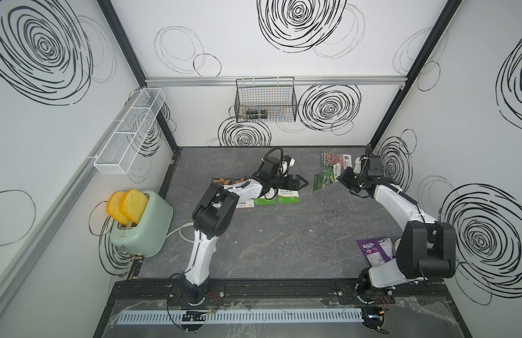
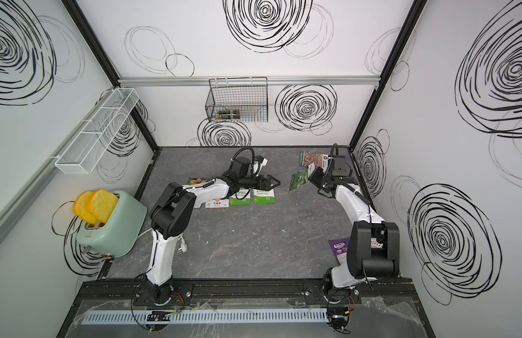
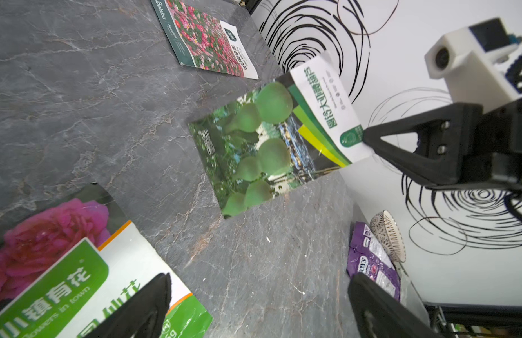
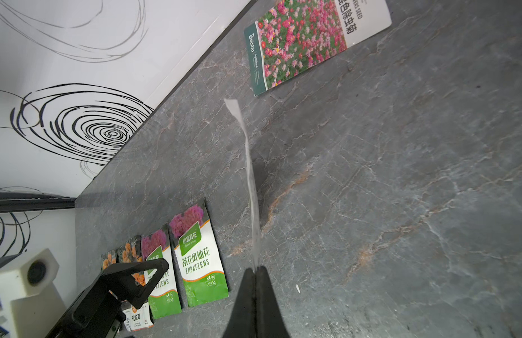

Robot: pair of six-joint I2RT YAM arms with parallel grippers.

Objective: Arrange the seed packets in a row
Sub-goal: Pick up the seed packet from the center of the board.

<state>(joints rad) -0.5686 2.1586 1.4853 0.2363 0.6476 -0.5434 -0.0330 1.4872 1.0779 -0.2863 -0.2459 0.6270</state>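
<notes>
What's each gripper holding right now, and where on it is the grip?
Right gripper pinches the green-fruit packet at the edge of its white title band, beside the round logo. Left gripper is open, holding nothing.

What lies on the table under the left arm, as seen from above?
Orange-flower packets and two green-white packets lie there; only their ends show past the left arm. How many orange ones it covers cannot be told from above.
</notes>
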